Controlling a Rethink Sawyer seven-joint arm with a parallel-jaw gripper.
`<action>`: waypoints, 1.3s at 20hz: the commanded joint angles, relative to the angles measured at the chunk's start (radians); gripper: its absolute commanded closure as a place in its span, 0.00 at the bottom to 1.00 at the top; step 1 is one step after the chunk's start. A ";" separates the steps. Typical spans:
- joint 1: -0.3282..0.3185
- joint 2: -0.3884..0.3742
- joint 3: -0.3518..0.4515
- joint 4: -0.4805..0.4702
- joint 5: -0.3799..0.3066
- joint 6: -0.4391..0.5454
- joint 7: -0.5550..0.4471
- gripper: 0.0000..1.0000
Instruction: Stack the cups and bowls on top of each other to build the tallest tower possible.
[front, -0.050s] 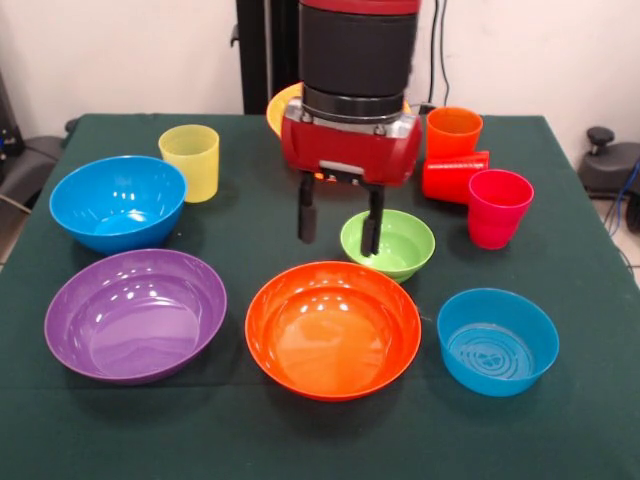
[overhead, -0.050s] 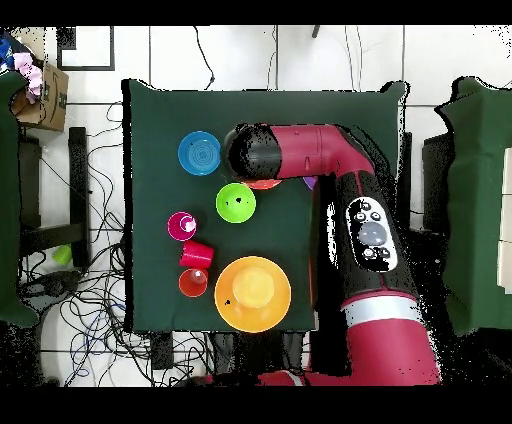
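Jaws (front, -0.050s: 340, 226) spread above orange-red bowl, bowls empty, red cup (front, -0.050s: 455, 177) lying on its side

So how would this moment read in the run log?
gripper: open, empty | position: over orange-red plastic bowl | red cup: lying sideways | stacked: nothing

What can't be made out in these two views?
- Front view: the yellow-orange bowl is mostly behind the arm; only an edge shows.
- Front view: the open gripper hides part of the green bowl.
- Overhead view: the arm covers the gripper, the yellow cup and the larger blue bowl; the purple bowl and the orange-red bowl show only as slivers.
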 joint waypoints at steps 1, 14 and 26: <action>0.003 0.086 0.037 -0.026 -0.061 0.054 -0.132 0.00; -0.055 0.159 0.049 -0.015 -0.084 0.077 -0.225 0.00; -0.040 0.133 -0.007 0.024 -0.075 0.141 -0.166 0.00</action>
